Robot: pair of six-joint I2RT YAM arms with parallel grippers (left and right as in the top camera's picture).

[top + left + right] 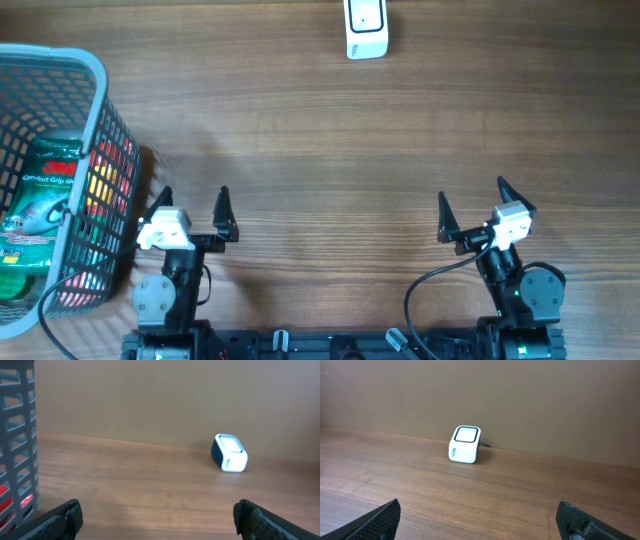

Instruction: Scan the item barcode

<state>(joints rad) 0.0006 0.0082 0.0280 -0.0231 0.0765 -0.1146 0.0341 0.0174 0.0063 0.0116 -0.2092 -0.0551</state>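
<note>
A white barcode scanner with a dark-rimmed window stands at the far edge of the wooden table; it also shows as the scanner in the left wrist view and the scanner in the right wrist view. A green packaged item lies in the grey mesh basket at the left, with red and yellow packaging beside it. My left gripper is open near the front edge, just right of the basket, holding nothing. My right gripper is open at the front right, also holding nothing.
The basket wall rises close to the left gripper's left finger. A black cable loops from the right gripper back to the front edge of the table. Bare wood lies between the grippers and the scanner.
</note>
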